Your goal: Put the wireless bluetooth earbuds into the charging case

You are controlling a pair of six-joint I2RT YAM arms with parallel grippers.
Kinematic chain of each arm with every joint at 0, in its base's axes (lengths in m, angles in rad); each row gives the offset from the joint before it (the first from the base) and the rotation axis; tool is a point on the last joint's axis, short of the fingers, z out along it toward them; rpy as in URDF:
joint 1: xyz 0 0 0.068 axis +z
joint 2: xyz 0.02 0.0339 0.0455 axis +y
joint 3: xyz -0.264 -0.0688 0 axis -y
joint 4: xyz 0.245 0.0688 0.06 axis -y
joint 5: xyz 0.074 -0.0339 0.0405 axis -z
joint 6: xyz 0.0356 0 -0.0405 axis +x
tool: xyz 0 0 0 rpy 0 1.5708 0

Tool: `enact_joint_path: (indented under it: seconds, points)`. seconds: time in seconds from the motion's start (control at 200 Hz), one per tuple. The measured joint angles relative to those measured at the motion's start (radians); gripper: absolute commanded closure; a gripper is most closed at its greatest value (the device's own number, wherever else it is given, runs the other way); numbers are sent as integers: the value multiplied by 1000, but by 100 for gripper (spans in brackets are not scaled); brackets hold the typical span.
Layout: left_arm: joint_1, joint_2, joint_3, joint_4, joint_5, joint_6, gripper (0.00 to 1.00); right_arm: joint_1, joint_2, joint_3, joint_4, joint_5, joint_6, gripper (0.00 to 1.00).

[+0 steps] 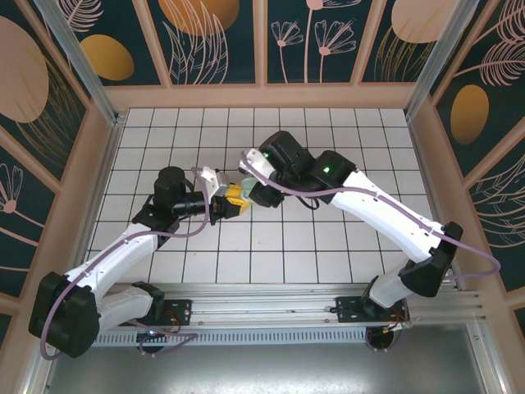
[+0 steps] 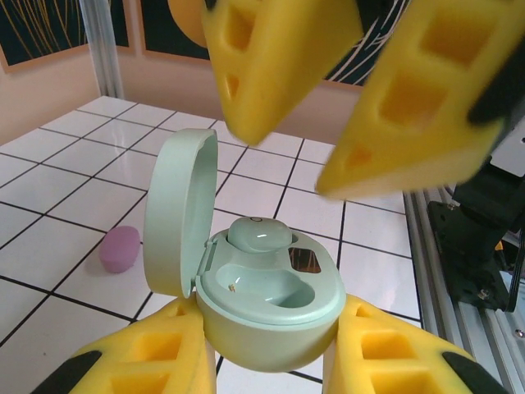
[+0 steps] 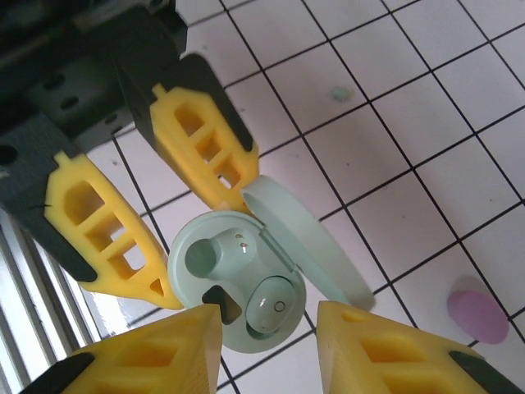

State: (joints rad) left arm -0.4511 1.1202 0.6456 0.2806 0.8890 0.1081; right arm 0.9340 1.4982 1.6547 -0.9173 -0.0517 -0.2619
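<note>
Sitting in the open mint case (image 2: 180, 213) is one pale green earbud (image 2: 258, 234), small, round and shiny. The left claw (image 2: 267, 349) squeezes the case tight. The right claw (image 3: 267, 324) hangs just above, fingers apart, holding nothing.

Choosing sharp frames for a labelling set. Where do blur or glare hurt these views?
Left wrist: the right end effector, close to the lens, is blurred, while the mint case is sharp, with a small highlight on the seated earbud. Right wrist: its own fingers at the bottom edge are soft, the case crisp. Top external: even light on the tiled floor, only faint shadows, no glare.
</note>
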Motion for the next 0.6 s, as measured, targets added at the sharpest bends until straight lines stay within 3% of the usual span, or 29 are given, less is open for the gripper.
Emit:
enact_joint_path:
  seconds: [0.365, 0.601]
  points:
    - [0, -44, -2, 25, -15, -12, 93, -261, -161, -40, 127, -233, 155, 63]
    - [0, -65, -17, 46, -31, -36, 93, -428, -145, -189, 241, -300, 335, 62]
